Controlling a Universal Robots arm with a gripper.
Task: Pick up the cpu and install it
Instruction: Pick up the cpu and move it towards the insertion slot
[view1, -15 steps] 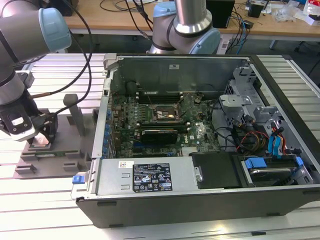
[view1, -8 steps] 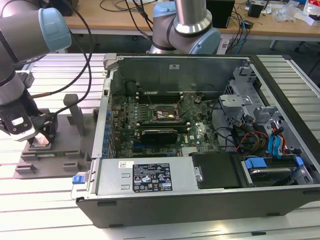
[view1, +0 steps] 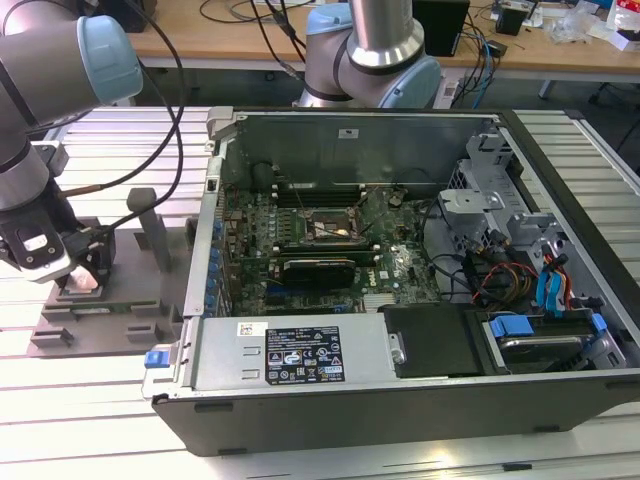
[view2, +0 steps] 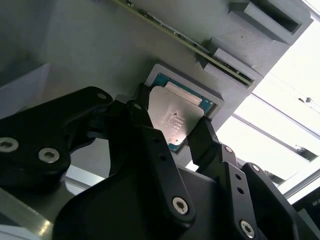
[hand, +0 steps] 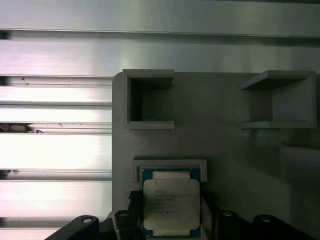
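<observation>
Square silver-topped cpu (hand: 171, 202), flat in grey plastic tray (hand: 225, 155) recess

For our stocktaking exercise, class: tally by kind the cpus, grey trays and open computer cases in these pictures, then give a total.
cpu: 1
grey tray: 1
open computer case: 1
Total: 3

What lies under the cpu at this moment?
Under the cpu is a shallow framed recess of the grey tray; the frame shows along one edge. The recess floor directly beneath is hidden by the chip itself.
</observation>
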